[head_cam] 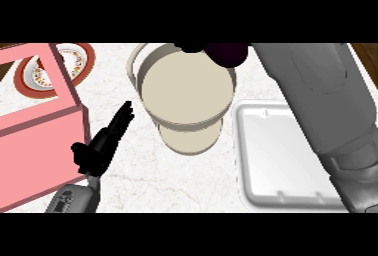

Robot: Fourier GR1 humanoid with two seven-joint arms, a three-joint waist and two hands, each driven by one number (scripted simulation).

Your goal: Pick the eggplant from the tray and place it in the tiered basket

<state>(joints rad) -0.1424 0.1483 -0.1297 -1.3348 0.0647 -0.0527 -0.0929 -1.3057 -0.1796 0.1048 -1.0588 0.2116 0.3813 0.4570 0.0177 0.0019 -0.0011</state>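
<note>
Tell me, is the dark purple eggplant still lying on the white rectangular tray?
No: the white rectangular tray lies bare, while the dark purple eggplant sits up by the rim of the beige round tiered basket.

One eggplant [227,54], one tiered basket [188,90], one tray [284,155], one plate [55,70], two hands.

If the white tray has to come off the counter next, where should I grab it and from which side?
Judging from the head view, take the white tray by its left long rim, coming from the robot's left with the left hand, which rests open beside the tiered basket. The rim is raised and that edge is exposed; the right forearm covers the tray's right side.
</note>
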